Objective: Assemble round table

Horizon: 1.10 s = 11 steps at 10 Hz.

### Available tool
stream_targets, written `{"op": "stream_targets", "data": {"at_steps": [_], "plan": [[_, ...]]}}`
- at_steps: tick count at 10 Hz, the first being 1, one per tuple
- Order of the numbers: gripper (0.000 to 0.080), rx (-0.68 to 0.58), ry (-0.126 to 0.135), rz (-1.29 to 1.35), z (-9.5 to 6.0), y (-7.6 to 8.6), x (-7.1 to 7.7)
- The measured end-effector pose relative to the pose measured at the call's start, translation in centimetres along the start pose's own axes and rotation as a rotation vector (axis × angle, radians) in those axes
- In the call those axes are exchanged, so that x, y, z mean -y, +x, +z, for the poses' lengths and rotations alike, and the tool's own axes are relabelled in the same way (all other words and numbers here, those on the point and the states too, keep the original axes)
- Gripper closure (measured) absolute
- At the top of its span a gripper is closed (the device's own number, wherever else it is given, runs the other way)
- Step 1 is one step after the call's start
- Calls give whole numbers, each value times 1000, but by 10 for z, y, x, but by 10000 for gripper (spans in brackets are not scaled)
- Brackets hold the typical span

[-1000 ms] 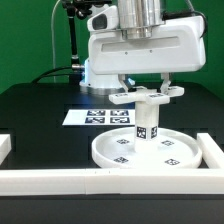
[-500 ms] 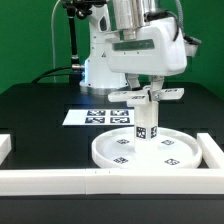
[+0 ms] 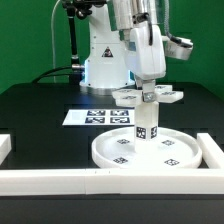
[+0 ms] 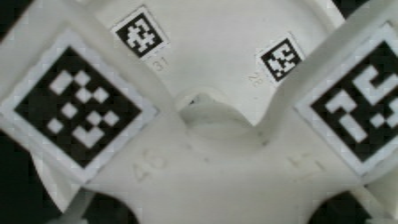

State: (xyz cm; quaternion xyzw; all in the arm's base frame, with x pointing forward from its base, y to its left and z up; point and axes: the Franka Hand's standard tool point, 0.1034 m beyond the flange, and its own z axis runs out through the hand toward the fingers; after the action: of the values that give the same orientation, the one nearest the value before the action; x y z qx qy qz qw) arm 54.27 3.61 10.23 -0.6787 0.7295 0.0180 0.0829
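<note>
The large round disc [image 3: 150, 153] lies flat on the black table. The short post [image 3: 146, 125] stands upright on its middle. The cross-shaped foot [image 3: 148, 97] sits on top of the post. My gripper [image 3: 150, 88] comes straight down onto the foot's centre and is shut on it. In the wrist view the foot [image 4: 214, 130] fills the picture, with tagged arms spreading outward. My fingertips show there at the bottom edge, left and right.
The marker board [image 3: 95, 117] lies flat behind the disc toward the exterior view's left. White border walls run along the front [image 3: 60, 181], the right [image 3: 211, 150] and the left edge [image 3: 4, 146]. The robot's base [image 3: 100, 65] stands behind.
My hand has turned about its vertical axis above the post: its wide body now faces edge-on. The foot's arms have turned with it. Disc and post stay put.
</note>
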Motion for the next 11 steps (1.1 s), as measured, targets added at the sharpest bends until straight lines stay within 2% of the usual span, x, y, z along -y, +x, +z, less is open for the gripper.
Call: {"op": "stream_targets", "data": {"at_steps": [2,4,5,7,9,11], "plan": [[347,9,-23,72,-1,1,0],[341,11,-17,85,0,0,0],[174,12,-17,79,0,0,0],[156,33,-27,-3,-12,-5,1],[151,50,-12,-69,-27,-11,5],[150,49,-17,-80,-23,-11,3]]}}
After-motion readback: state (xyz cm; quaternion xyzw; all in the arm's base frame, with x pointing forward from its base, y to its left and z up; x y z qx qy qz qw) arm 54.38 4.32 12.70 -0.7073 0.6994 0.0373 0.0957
